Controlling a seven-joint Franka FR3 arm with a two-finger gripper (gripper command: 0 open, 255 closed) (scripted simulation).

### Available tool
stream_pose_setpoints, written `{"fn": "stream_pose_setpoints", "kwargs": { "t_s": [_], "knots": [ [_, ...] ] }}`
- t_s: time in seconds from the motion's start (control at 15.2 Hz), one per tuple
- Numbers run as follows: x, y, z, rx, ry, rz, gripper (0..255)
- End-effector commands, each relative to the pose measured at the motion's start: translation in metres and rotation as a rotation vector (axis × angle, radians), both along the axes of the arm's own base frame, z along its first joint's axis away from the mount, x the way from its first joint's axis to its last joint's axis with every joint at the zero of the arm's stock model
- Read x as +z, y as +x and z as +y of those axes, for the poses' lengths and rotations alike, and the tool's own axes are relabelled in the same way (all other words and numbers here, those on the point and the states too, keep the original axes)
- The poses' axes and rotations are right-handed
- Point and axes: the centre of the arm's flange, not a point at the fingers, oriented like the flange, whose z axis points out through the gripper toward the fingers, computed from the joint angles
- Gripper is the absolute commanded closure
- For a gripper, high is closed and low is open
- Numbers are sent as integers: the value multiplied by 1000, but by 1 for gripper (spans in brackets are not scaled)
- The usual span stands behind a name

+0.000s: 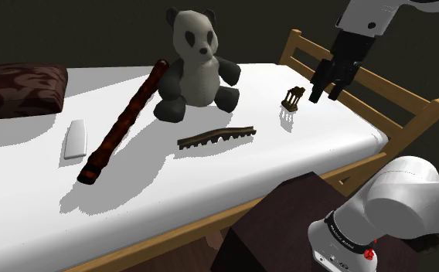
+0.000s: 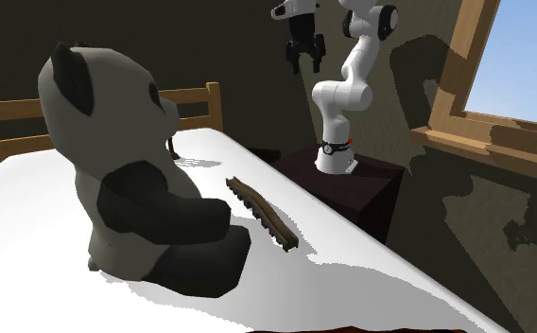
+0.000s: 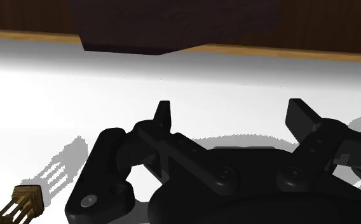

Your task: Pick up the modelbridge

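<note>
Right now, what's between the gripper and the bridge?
Nothing. In the shoulder view the open gripper hangs above and to the right of the bridge, with open air between them.

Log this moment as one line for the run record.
stage: pre-grasp | gripper: above bed, right of model bridge in shoulder view | fingers: open, empty | model bridge: on bed, untouched

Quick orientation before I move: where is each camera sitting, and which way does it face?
Shoulder view: beside and behind the dark stand, looking down across the bed at the panda plush; the arm's base and the open gripper show.
Second exterior view: low over the bed, behind the panda, facing the whole arm on its stand.
Wrist view: on the hand, looking down at the white sheet; both fingers and the small columned model show.
Shared: both exterior views show the panda, the long toothed strip and the gripper.
</note>
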Motion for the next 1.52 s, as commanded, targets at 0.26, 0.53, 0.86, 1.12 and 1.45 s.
{"fn": "stream_pose_setpoints", "kwargs": {
  "t_s": [0.26, 0.53, 0.86, 1.12, 1.45],
  "knots": [
    [-37, 34, -11, 179, -13, -14, 0],
    [-73, 71, -17, 359, -27, -28, 0],
    [-118, 118, -15, 583, -43, -46, 0],
    [-153, 155, -7, 762, -57, -60, 0],
    [-196, 199, 12, 986, -73, -77, 0]
  ]
}}
